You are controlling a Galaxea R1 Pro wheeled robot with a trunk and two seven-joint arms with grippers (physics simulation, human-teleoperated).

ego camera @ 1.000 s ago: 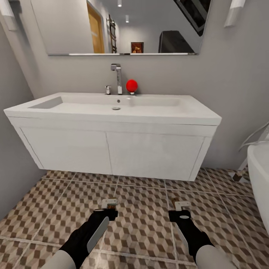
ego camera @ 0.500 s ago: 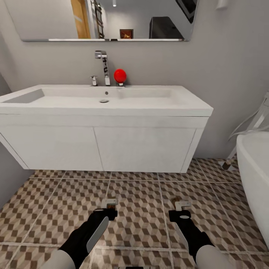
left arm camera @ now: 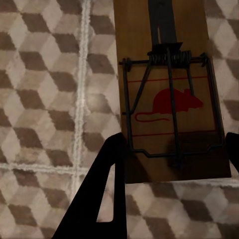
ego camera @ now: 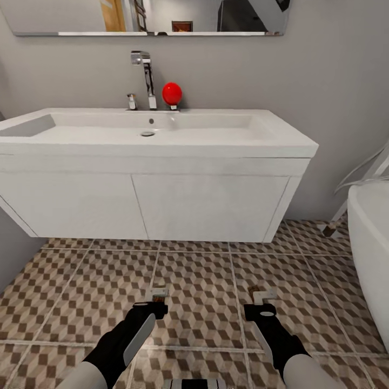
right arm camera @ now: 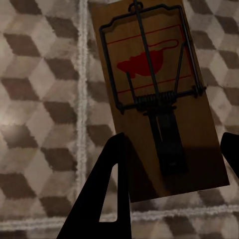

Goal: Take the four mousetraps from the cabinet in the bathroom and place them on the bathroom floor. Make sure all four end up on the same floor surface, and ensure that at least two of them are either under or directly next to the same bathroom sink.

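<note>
Head view: closer to the sink (ego camera: 156, 132) than a second ago; vanity front larger and higher in frame, mirror nearly cut off at the top. Whole picture shifted, so camera and base moved, not the fixtures.
Arms: same pose relative to the body as before, both low over the bathroom floor (ego camera: 205, 281), left gripper (ego camera: 159, 296) and right gripper (ego camera: 263, 297) pointing toward the vanity.
Left jaws: closed on a mousetrap (left arm camera: 172, 94); board clamped between the two dark fingers (left arm camera: 107, 189), red mouse print and wire bar facing the wrist camera, tiles well behind it.
Right jaws: closed on a second mousetrap (right arm camera: 157, 94), held the same way by its edges, spring and wire visible, not touching the floor.
Other traps: not seen on the tiles here.
Beside the tap: a red ball (ego camera: 172, 93) on the worktop rim of the basin.
Right edge: white bathtub (ego camera: 370, 254).
Meaning for the task: approach to the drop spot nearly done; both traps probably ready to be lowered onto the tiles just in front of or under the vanity, which would meet the two-by-the-sink condition.
</note>
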